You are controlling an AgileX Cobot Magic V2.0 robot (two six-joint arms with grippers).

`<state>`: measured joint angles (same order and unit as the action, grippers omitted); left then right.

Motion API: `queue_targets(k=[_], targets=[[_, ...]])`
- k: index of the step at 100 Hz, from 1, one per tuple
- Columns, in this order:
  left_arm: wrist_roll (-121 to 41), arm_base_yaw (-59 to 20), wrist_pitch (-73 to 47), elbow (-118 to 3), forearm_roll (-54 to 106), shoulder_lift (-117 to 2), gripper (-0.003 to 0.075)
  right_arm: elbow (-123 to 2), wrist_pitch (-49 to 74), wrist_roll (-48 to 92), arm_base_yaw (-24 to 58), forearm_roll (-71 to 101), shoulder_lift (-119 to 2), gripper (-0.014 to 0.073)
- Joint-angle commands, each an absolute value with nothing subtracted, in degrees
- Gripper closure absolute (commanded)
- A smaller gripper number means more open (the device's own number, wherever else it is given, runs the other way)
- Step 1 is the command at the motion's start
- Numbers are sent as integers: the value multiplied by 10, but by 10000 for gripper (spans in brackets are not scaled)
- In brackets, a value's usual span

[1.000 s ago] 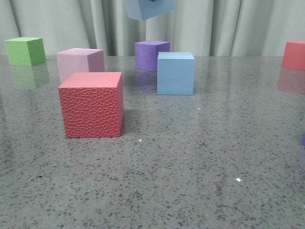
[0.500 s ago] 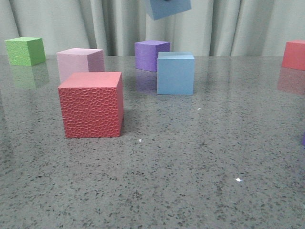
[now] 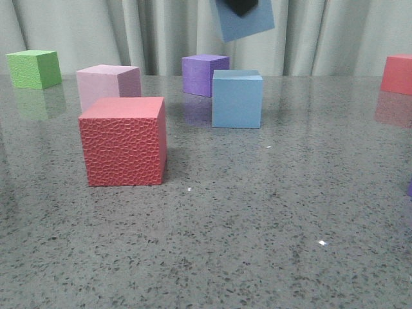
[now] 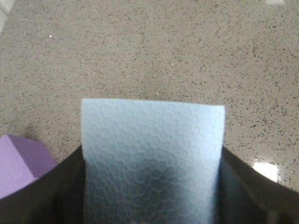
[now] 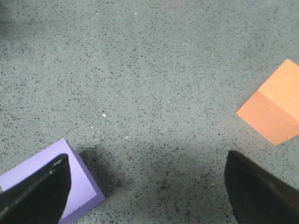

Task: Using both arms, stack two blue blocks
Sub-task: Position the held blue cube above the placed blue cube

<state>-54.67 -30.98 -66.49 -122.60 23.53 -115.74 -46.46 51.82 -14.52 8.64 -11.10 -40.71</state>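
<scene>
One blue block point(image 3: 237, 98) stands on the table at mid-depth, just right of centre. The other blue block point(image 3: 248, 24) hangs tilted in the air above it, slightly to the right, near the top of the front view. My left gripper point(image 4: 152, 186) is shut on this raised block point(image 4: 152, 154), with a dark finger point(image 4: 60, 186) pressed against each side. A dark bit of that gripper point(image 3: 241, 6) shows over the block. My right gripper point(image 5: 147, 186) is open above bare table, nothing between its fingers point(image 5: 35, 191).
A purple cube point(image 3: 204, 74) sits just behind and left of the resting blue block. A pink cube point(image 3: 107, 85), a red textured cube point(image 3: 123, 140) and a green cube point(image 3: 34, 68) are on the left, a red cube point(image 3: 397, 73) at far right. An orange cube point(image 5: 275, 105) and a purple cube point(image 5: 81, 189) flank the right gripper.
The raised blue block has moved to the right and a little lower in the front view, and is now nearly over the resting blue block. Nothing on the table has moved.
</scene>
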Motion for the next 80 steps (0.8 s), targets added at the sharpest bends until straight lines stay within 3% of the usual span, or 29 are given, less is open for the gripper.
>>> queue_targets(k=[1,80], targets=[[-559,-314,-656,-1255,270,-1130,508,-479,487,-141,83,-126,-405,-61],[-611,-314,-673,-1260,233,-1134,509,-479,487,-141,83,-126,-405,-61]])
